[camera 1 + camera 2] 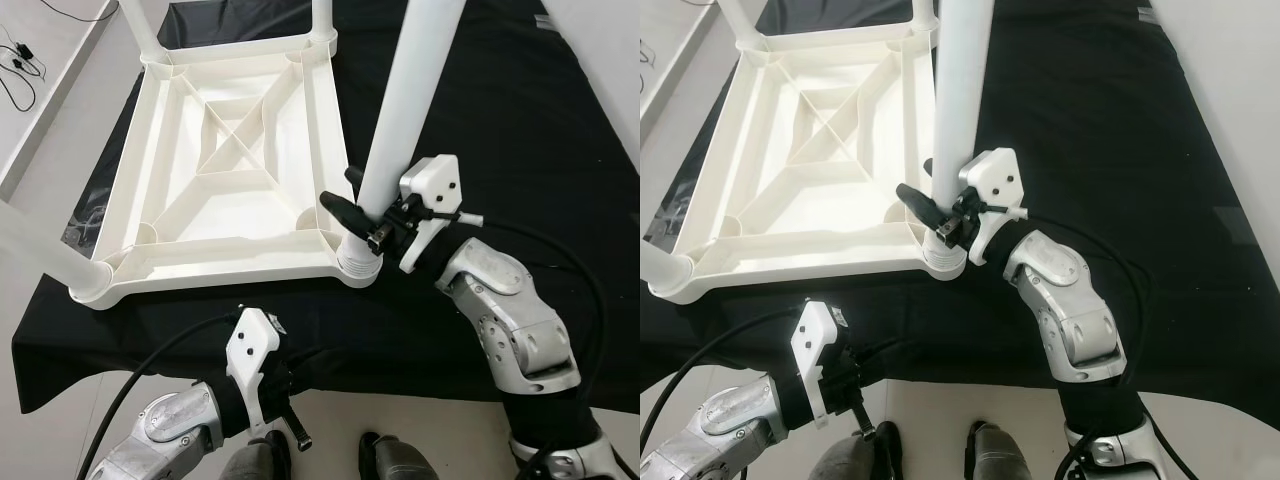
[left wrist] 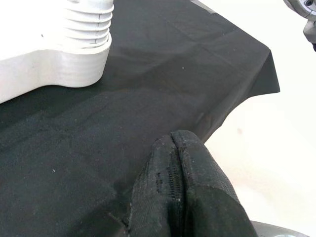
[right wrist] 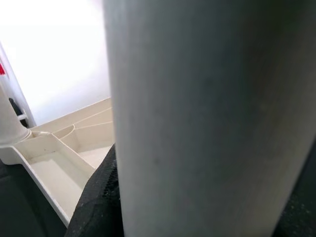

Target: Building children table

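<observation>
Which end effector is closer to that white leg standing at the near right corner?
The right end effector is closer: its fingers close around the white leg just above the socket. The left end effector is near the black cloth's edge.

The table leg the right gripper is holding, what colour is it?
White, the same as the upturned tabletop. The leg in the right gripper shows best in the left eye view.
</observation>
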Available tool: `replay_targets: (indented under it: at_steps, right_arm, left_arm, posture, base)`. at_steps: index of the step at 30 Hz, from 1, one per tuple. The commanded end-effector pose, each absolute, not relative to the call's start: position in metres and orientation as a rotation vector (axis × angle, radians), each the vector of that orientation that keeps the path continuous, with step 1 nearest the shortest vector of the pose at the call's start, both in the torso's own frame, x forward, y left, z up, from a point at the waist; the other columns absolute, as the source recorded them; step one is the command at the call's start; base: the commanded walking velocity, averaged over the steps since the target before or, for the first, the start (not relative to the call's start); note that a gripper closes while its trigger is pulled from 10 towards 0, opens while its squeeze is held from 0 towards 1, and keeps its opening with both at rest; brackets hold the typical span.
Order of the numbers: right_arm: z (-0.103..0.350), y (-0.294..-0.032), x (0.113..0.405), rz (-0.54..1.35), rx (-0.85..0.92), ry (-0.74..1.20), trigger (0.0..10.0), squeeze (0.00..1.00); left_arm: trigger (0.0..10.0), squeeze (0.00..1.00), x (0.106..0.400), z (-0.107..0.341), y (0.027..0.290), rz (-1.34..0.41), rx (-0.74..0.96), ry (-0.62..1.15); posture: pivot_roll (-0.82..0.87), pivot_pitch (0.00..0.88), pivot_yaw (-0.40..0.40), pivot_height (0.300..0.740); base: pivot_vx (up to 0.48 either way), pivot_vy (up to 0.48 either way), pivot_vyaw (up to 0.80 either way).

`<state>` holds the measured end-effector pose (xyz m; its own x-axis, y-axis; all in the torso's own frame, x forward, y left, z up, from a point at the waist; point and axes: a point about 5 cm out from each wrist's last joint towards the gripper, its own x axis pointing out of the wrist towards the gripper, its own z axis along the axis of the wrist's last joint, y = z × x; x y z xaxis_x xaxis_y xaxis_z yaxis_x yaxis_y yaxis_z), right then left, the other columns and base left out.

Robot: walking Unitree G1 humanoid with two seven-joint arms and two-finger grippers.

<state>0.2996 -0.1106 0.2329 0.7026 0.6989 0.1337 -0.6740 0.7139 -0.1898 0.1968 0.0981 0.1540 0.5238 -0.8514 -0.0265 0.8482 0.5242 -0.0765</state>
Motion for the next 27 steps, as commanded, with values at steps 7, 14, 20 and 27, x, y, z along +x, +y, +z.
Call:
replay_targets:
  at_steps: [7,14,20,27]
  right_arm:
    - [0.181,-0.116,0.302,0.738,-0.307,0.023,10.0,0.00]
    - [0.177,-0.115,0.301,0.751,-0.341,0.022,10.0,0.00]
    - [0.162,-0.113,0.293,0.634,-0.536,-0.013,10.0,0.00]
    - [0.152,-0.114,0.286,0.559,-0.604,-0.010,10.0,0.00]
  left_arm:
    - [10.0,0.00,0.195,0.149,0.099,-1.012,-0.051,0.092]
    - [10.0,0.00,0.195,0.148,0.098,-1.009,-0.051,0.091]
    - [10.0,0.00,0.195,0.148,0.099,-1.010,-0.049,0.090]
    - [10.0,0.00,0.195,0.149,0.100,-0.998,-0.045,0.087]
  posture:
    - [0.07,0.308,0.031,0.740]
    - [0.07,0.309,0.027,0.740]
    - [0.06,0.310,0.019,0.740]
    - [0.07,0.313,0.027,0.740]
  base:
    - [0.000,0.000,0.00]
    - [0.000,0.000,0.00]
    - [0.000,0.000,0.00]
    - [0.000,0.000,0.00]
